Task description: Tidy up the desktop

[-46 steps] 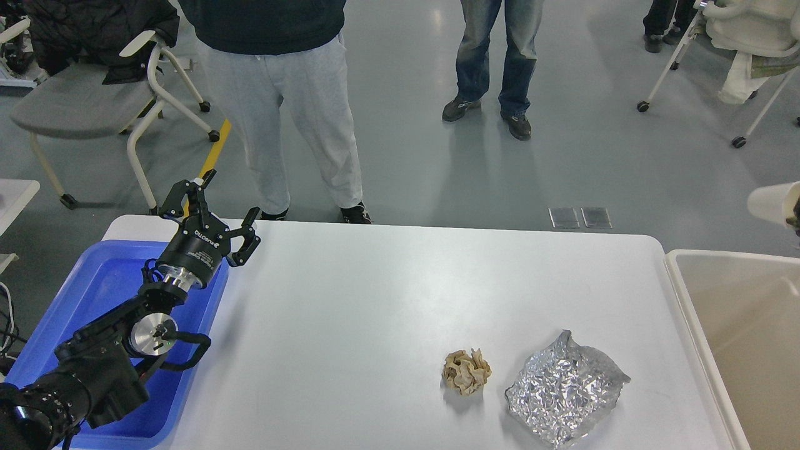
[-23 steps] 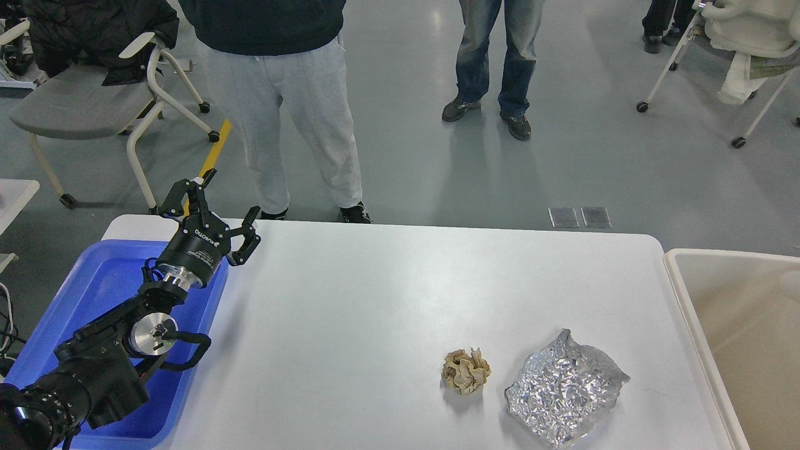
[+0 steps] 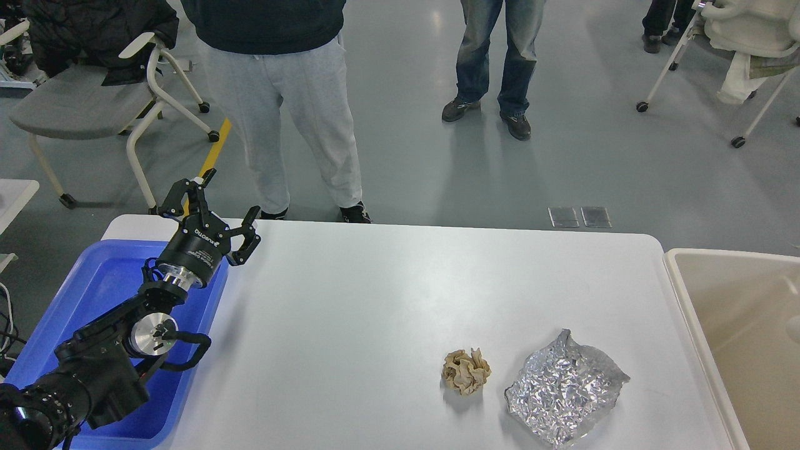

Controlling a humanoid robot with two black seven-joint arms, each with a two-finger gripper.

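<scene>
Over the white desktop (image 3: 375, 300), the left gripper (image 3: 228, 201) hangs, fingers spread wide, holding nothing.

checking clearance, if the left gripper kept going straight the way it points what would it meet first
Nothing on the desktop: the open left gripper points up and away past the far edge, toward the person in grey trousers; depth is unclear.
</scene>
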